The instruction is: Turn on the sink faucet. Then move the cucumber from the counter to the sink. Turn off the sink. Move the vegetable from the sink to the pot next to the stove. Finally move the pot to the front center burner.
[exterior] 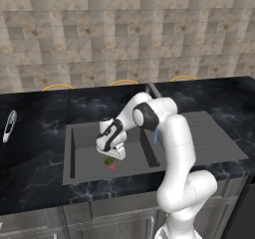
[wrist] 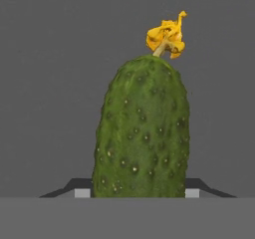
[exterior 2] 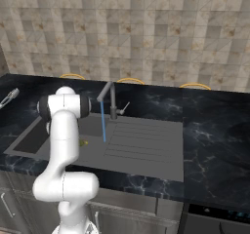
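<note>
Water runs in a thin blue stream from the faucet (exterior 2: 108, 97) at the centre of the right base view, so the tap is on. The gripper (exterior: 112, 156), low in the sink (exterior: 79, 133) at mid-frame of the left base view, is clamped on the cucumber (wrist: 142, 133), which stands between the fingertips just over the red drain mark. Step in hand, I judge: placing the cucumber in the basin. Next: release, lift clear, then reach the lever to shut off the water.
</note>
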